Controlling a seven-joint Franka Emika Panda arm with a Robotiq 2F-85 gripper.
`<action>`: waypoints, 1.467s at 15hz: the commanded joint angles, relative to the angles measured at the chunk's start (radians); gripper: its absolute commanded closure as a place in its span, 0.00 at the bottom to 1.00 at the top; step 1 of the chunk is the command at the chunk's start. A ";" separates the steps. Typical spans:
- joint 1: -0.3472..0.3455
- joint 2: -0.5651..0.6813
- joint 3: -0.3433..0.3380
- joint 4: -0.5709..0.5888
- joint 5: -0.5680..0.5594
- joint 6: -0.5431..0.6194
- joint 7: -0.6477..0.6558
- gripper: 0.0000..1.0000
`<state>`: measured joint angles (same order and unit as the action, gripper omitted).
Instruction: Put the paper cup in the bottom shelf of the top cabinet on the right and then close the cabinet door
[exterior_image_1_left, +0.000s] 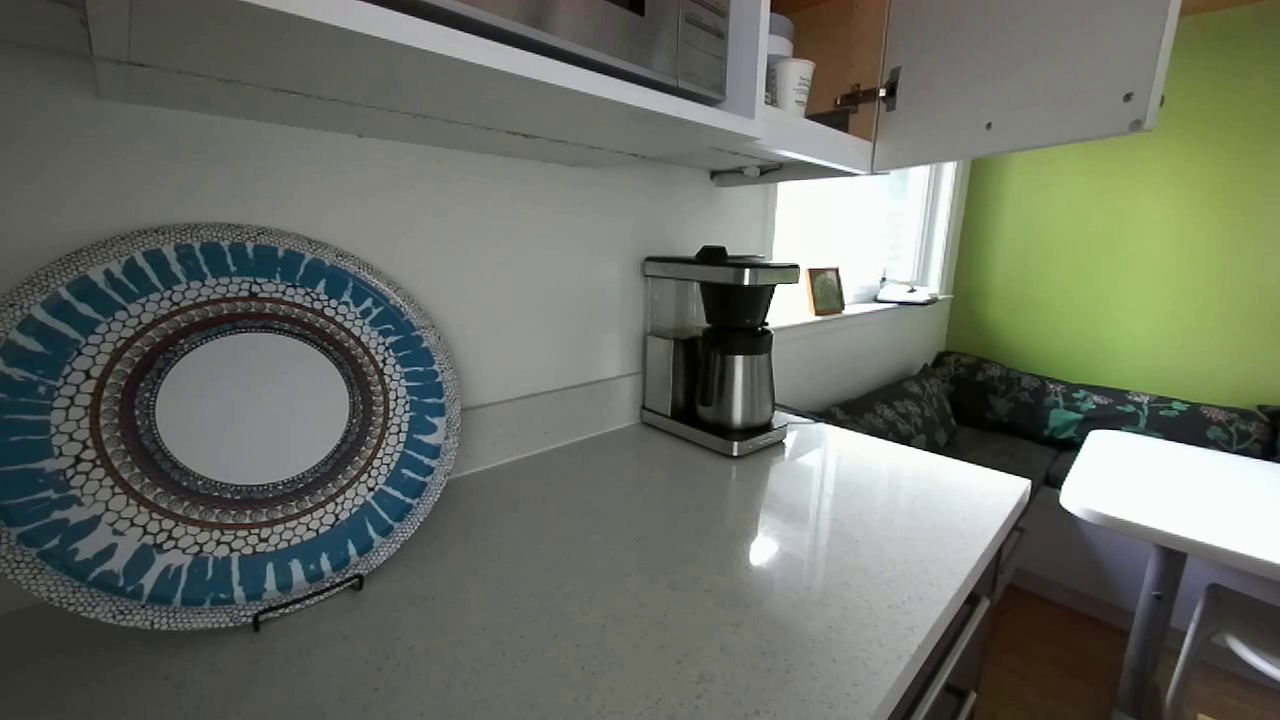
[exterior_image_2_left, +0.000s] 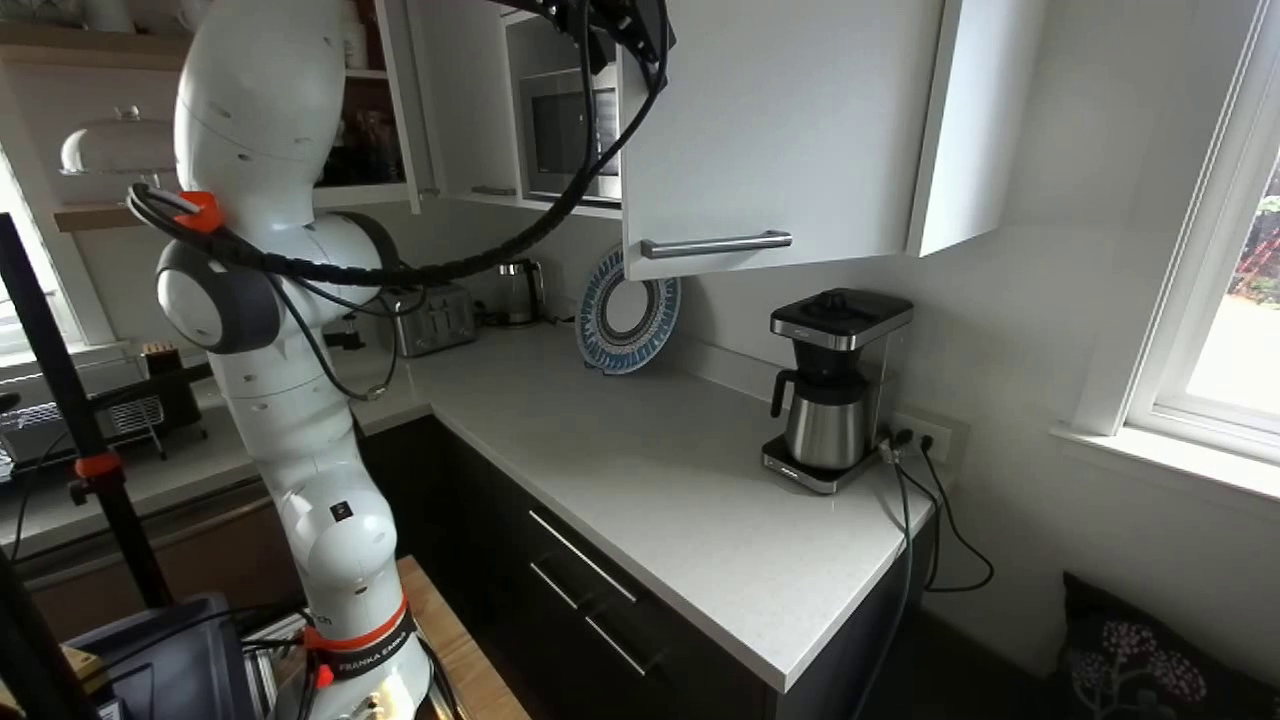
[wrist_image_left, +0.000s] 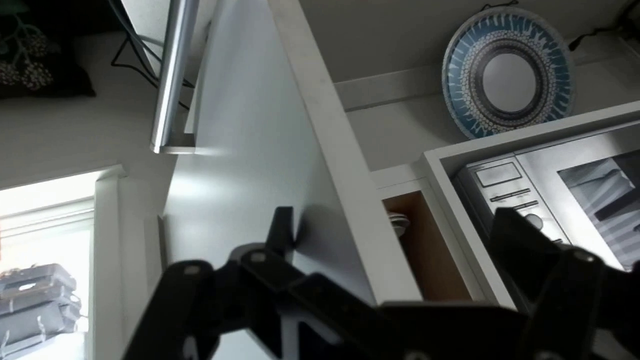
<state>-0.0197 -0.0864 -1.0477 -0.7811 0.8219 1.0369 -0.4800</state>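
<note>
- White cup (exterior_image_1_left: 795, 87) stands inside the cabinet (exterior_image_1_left: 838, 45)
- Door (exterior_image_1_left: 1020, 80) ajar
- Fingers (wrist_image_left: 281, 230) spread wide, the door's edge between them
- Coffee maker (exterior_image_1_left: 735, 385) on the counter (exterior_image_1_left: 600, 560)

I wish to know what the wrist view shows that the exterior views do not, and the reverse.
Only the wrist view: a grey shape, unclear what, in the window; and it alone clearly shows the jaws standing open.
Only the exterior views: the coffee maker in both; the green wall in an exterior view; the white robot arm in an exterior view.
All three share: the cabinet door, the patterned disc and the microwave.
</note>
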 joint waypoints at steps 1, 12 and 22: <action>0.036 -0.013 0.069 0.030 0.029 0.003 0.099 0.00; -0.044 -0.001 0.426 0.020 0.035 0.107 0.190 0.00; 0.027 -0.018 0.556 -0.131 -0.085 0.362 0.107 0.00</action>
<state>-0.0143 -0.0612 -0.5281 -0.8475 0.7841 1.3528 -0.3480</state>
